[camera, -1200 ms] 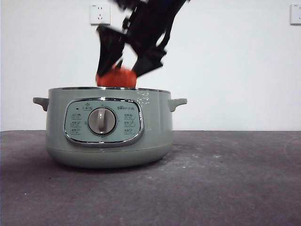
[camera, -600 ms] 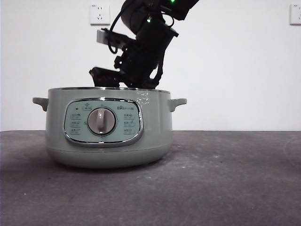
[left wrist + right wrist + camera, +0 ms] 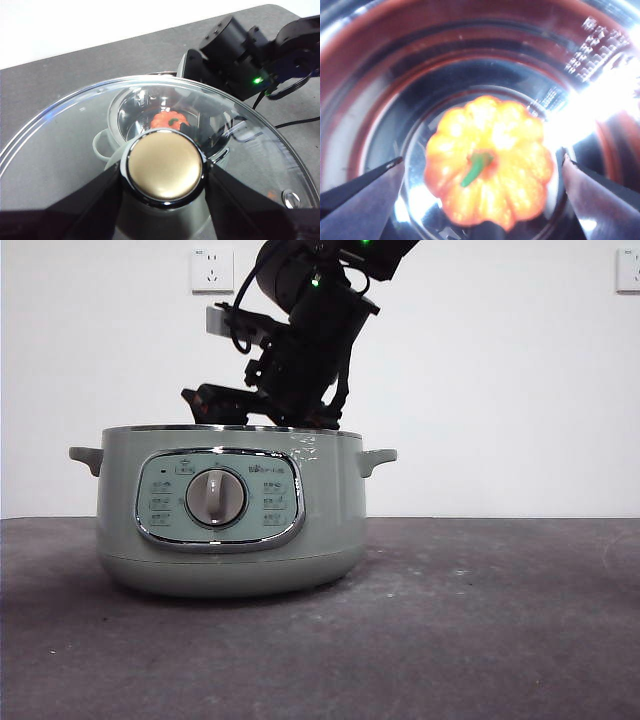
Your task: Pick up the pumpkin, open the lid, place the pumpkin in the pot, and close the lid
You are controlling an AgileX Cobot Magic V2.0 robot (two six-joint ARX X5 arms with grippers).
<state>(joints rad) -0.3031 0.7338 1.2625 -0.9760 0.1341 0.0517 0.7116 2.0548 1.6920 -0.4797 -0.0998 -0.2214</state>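
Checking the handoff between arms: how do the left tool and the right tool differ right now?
The left tool is shut on the lid by its knob, holding it up and clear of the pot; the right tool is open and grips nothing. The left tool stays away from the pot's opening, while the right tool reaches down inside, its jaws either side of the pumpkin on the bottom. Both are black and two-jawed.
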